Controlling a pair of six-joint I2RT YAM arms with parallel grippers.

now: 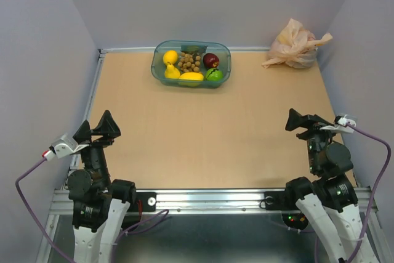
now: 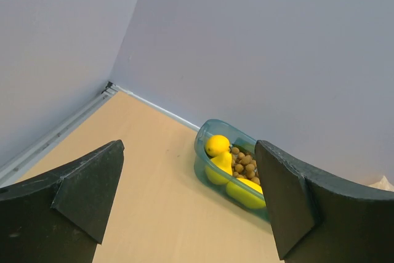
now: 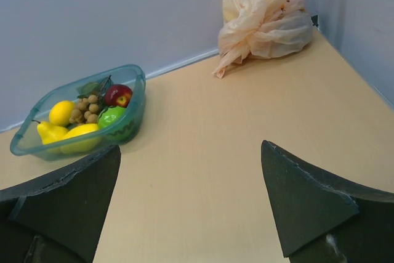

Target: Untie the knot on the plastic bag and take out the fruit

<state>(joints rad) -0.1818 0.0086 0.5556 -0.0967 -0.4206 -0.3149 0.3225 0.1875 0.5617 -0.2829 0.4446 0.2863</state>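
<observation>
Both grippers are empty, jaws spread wide. The right gripper [image 1: 301, 121] [image 3: 191, 152] hovers high over the table [image 1: 209, 146] with nothing between its fingers. Well ahead of it and a bit to its right sits the plastic bag [image 1: 294, 44] [image 3: 265, 20], well apart, in the far right corner by the wall. It's tied shut, with the knot [image 3: 241, 46] on the side facing this gripper and loose film trailing onto the table. Any fruit inside is mostly hidden by the film; only bulges and a patch of yellow show.

The left gripper [image 1: 96, 129] [image 2: 188, 152] is in the same pose, with the bag far ahead and way off to its right. The teal tub [image 1: 157, 69] [image 3: 136, 100], holding lemon, brown cluster, red and green apple, lies ahead of the left gripper and ahead-left of the right one. It is well apart from both and from the bag.
</observation>
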